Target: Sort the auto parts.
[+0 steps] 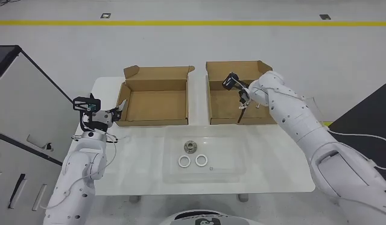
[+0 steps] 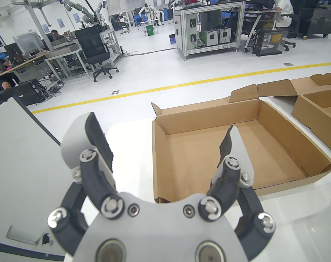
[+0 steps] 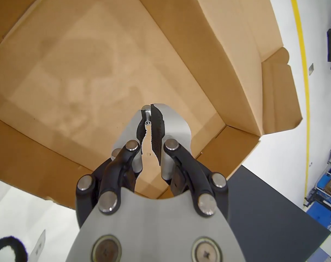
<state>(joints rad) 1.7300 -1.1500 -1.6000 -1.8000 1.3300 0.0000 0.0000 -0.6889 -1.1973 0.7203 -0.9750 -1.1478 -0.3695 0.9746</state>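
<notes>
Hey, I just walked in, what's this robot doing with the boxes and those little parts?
It's sorting auto parts. The right hand is shut on a small threaded bolt and hangs over the right cardboard box. The left hand is open and holds nothing, near the left box at its outer corner. In the clear tray at the front of the table lie a metal hub and two white rings, not yet picked up.

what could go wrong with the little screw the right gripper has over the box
The screw is pinched only at the very tips of the right gripper, so it could slip or twist out early. Released from above the cardboard box floor, it might bounce or roll toward a wall.
</notes>
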